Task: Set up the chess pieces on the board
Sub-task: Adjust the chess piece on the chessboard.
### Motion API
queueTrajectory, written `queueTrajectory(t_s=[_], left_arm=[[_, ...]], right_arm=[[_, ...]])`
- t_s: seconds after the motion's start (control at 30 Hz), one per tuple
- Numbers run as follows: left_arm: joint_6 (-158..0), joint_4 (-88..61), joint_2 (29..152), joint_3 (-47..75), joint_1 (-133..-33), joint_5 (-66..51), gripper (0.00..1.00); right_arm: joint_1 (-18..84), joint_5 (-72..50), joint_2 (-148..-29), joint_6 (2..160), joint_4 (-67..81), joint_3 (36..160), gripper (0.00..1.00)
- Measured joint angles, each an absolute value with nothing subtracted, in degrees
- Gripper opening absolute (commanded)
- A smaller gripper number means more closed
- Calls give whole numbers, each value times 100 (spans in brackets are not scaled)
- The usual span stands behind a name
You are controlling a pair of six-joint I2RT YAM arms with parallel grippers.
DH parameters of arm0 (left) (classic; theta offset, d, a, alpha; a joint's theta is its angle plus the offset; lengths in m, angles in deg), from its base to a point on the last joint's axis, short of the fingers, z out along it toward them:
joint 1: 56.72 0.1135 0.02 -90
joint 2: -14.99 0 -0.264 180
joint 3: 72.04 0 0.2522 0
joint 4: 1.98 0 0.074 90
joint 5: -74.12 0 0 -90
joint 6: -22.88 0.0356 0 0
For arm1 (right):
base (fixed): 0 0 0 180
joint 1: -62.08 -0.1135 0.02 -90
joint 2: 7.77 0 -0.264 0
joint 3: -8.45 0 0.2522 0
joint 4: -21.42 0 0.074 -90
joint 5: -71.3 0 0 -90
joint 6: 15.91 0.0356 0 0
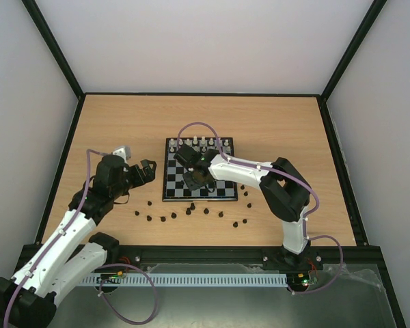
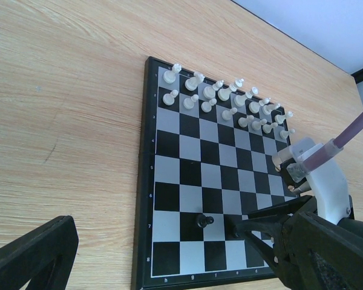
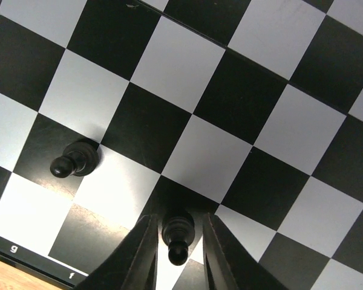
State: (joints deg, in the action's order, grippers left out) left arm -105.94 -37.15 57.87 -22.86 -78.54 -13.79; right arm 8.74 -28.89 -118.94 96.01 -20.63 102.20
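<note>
- Left fingers (image 2: 30, 257) spread wide, empty, hovering above the counter (image 1: 109, 123) beside the board (image 1: 174, 186).
- White pieces (image 2: 230, 99) fill both far ranks; loose black pieces (image 1: 191, 211) lie off-board.
- Right fingers (image 3: 146, 254), narrowly parted, flank a black pawn (image 3: 177, 232) on the near ranks; release appears underway. Next: lift straight clear.

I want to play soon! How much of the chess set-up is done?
The cream white chess pieces stand in the two far rows of the black-and-pale checked board. One small black pawn stands on its near side; the right end effector has another black pawn between its fingers. Many black pieces lie loose on the wooden table.
</note>
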Motion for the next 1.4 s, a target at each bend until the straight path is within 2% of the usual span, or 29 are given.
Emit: queueTrajectory(t_s=[0.13, 0.33, 0.63, 0.9, 1.4], left_arm=[[-10594, -3731, 5787, -2310, -7854, -1379, 99], [-10594, -3731, 5784, -2312, -7854, -1377, 100], [-10597, -3731, 5784, -2312, -7854, -1377, 100], [-10599, -3731, 5784, -2316, -7854, -1377, 99], [-10601, -3731, 5784, -2362, -7854, -1379, 99]], right_arm=[[874, -2948, -11890, 9614, -2089, 10220, 28], [874, -2951, -11873, 9638, -2100, 10196, 14], [874, -2924, -11873, 9651, -2103, 10143, 16], [874, -2900, -11873, 9642, -2109, 10139, 6], [874, -2903, -11890, 9636, -2109, 10169, 5]])
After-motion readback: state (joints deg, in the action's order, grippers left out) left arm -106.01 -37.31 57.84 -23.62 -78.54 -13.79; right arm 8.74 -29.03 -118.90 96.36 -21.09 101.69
